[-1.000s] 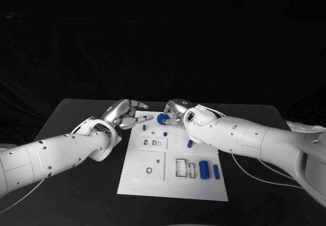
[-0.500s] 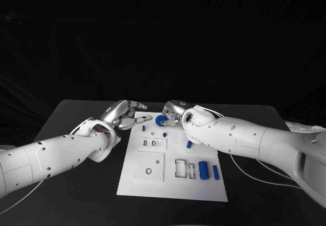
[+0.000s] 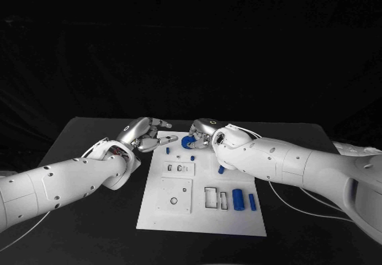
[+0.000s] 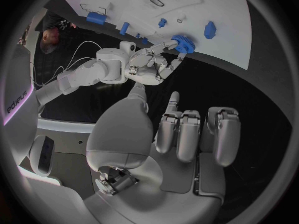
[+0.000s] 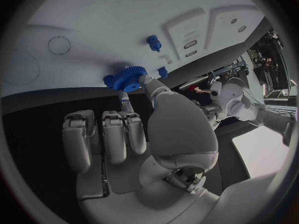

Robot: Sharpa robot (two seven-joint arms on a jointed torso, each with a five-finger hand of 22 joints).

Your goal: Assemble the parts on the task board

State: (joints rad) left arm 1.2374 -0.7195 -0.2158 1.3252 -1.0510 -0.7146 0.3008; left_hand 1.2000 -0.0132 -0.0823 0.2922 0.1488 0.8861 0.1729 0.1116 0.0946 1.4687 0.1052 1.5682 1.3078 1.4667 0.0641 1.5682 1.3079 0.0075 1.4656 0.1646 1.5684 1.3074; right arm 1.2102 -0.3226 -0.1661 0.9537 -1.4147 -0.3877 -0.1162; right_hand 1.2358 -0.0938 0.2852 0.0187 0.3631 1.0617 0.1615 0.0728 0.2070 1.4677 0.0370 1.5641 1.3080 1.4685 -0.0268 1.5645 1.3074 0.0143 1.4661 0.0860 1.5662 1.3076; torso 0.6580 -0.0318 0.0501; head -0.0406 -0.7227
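**Blue gear held at the board's far edge**

The black table [image 3: 95, 132] carries the white task board [image 3: 203, 207] at its middle. From overhead, the right robot hand [image 3: 203, 131] sits at the board's far edge gripping a blue gear [image 3: 189, 142]. Its wrist camera shows what the overhead view does not: the toothed rim of the gear pinched between fingertip and thumb. The left robot hand [image 3: 146, 134] hangs just beside, fingers curled in, holding nothing. Small blue cylinders [image 3: 238, 197] lie near the board's near right corner.
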